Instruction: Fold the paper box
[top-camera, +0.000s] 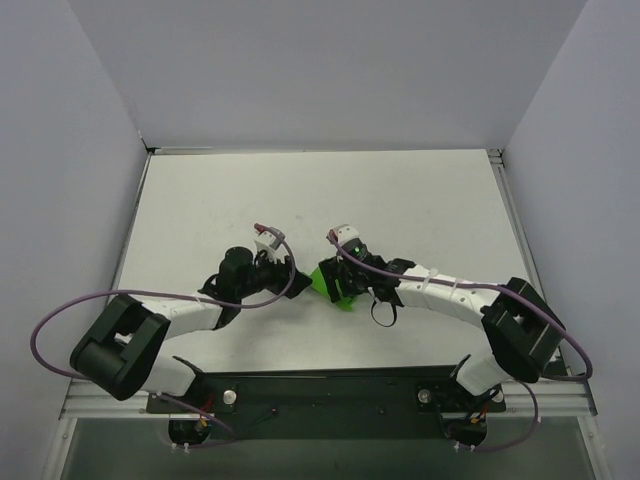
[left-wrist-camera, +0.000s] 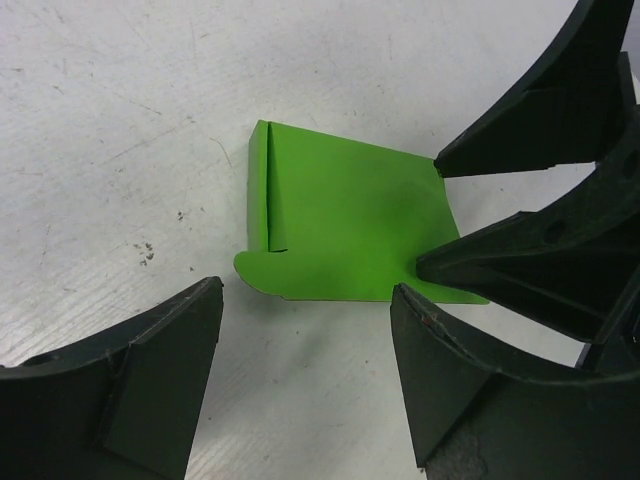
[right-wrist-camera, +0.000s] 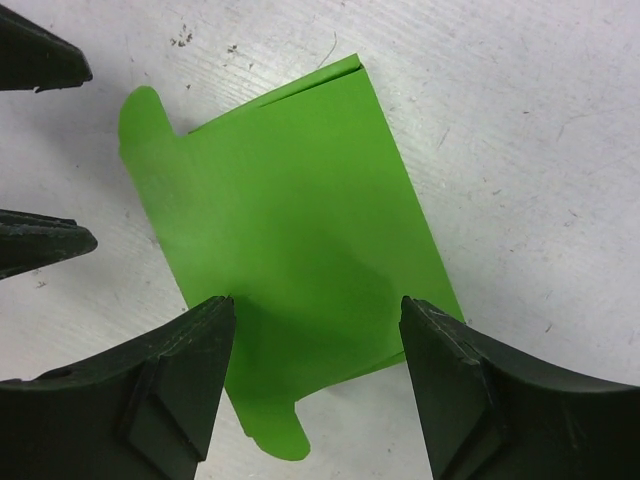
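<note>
Right pincer (right-wrist-camera: 318, 310): jaws wide, nothing held. Its two tips stand over one end of the paper box (right-wrist-camera: 290, 230), one near each long edge. I cannot tell whether they press the card or hover just above it.

Left pincer (left-wrist-camera: 305, 290): also wide and empty. It faces the right one across the box, tips just beside the edge that carries a rounded tab, with no clear contact.

The box lies flat on the table (right-wrist-camera: 520, 120), between my two wrists and toward the near half. A narrow flap is creased over along one side, with small rounded tabs at two corners.

Reading: the box looks flat, so folding seems early. I judge the right sits over the card to pin it while the left comes in at the free edge for a flap. Thin card may slide or buckle under a light pin.
</note>
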